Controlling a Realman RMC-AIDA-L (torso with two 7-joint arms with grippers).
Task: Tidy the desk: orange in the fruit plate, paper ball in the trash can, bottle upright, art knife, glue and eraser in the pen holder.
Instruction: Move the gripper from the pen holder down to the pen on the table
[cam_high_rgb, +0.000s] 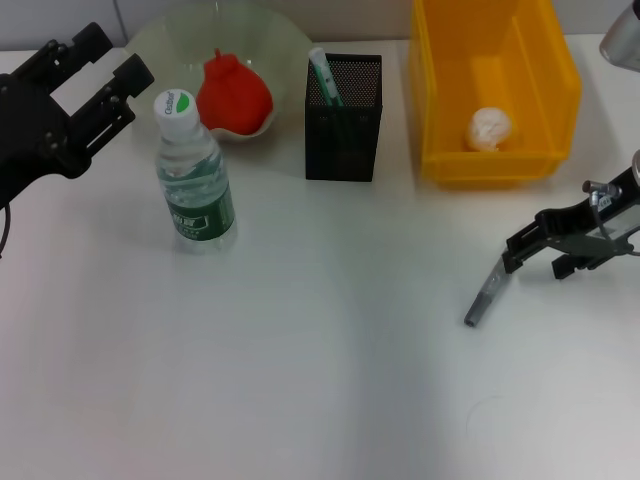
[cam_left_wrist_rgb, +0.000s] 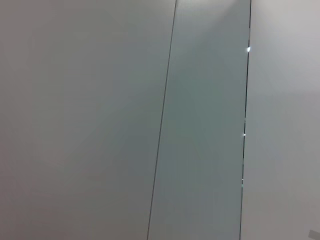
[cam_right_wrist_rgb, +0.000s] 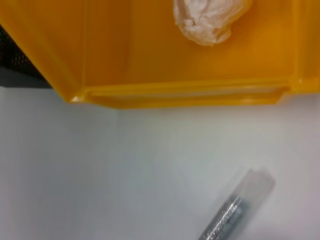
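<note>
My right gripper (cam_high_rgb: 512, 258) is at the right of the table, open just above the grey art knife (cam_high_rgb: 485, 295), which lies on the table; its tip also shows in the right wrist view (cam_right_wrist_rgb: 235, 210). The bottle (cam_high_rgb: 195, 175) stands upright at the left. The orange-red fruit (cam_high_rgb: 233, 95) lies in the pale green plate (cam_high_rgb: 270, 40). The paper ball (cam_high_rgb: 489, 128) lies in the yellow bin (cam_high_rgb: 440, 90), and shows again in the right wrist view (cam_right_wrist_rgb: 210, 20). The black mesh pen holder (cam_high_rgb: 343, 125) holds a green-white glue stick (cam_high_rgb: 323, 78). The eraser is out of view. My left gripper (cam_high_rgb: 95, 85) is open, up at the far left.
The yellow bin's front wall (cam_right_wrist_rgb: 190, 92) is close in front of the right wrist camera. The pen holder stands between the plate and the bin. The left wrist view shows only grey wall panels (cam_left_wrist_rgb: 200, 125).
</note>
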